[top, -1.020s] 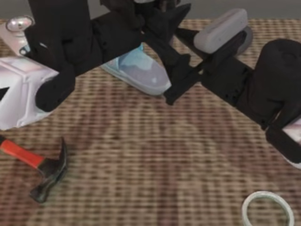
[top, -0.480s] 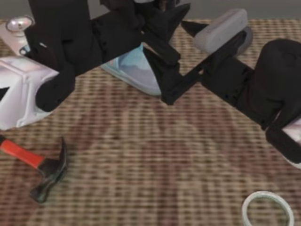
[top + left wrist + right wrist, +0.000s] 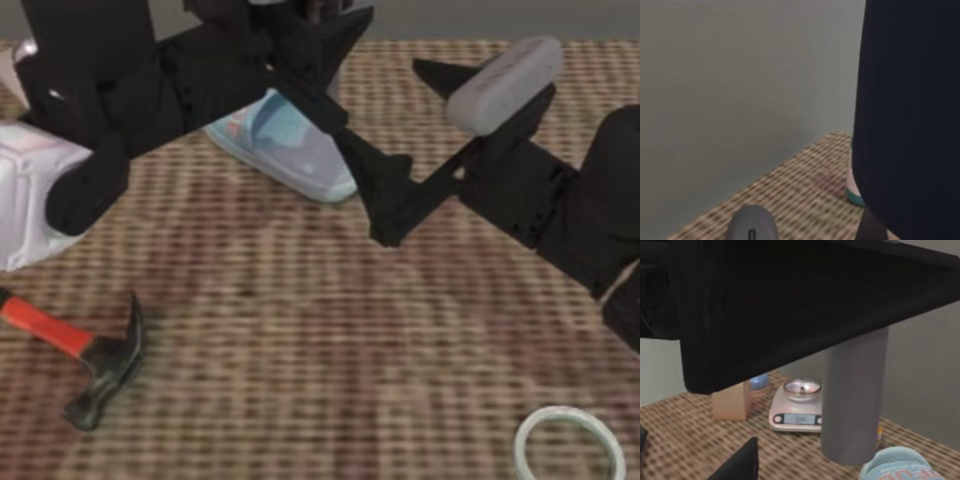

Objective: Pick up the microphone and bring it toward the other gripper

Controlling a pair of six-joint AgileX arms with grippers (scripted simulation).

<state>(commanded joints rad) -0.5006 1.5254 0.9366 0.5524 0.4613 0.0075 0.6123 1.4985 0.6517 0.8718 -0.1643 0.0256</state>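
Observation:
The microphone's grey handle (image 3: 855,400) hangs straight down from under my black left gripper (image 3: 790,305) in the right wrist view. A dark mass (image 3: 910,115) fills one side of the left wrist view. From above, my left gripper (image 3: 320,60) sits at the table's far edge over the shoe, and the microphone is hidden beneath it. My right gripper (image 3: 405,150) reaches in from the right, open wide, with its grey block (image 3: 505,70) on top. One of its fingertips (image 3: 742,460) shows apart from the handle.
A light-blue shoe (image 3: 290,140) lies under the left arm. A hammer (image 3: 90,360) rests at the front left and a white tape ring (image 3: 570,445) at the front right. A scale (image 3: 797,410), a wooden block (image 3: 732,400) and a grey mouse (image 3: 752,225) sit near the far edge.
My right gripper has drawn back to the right and spread its fingers wider. My left arm has shifted slightly left, now covering the scale.

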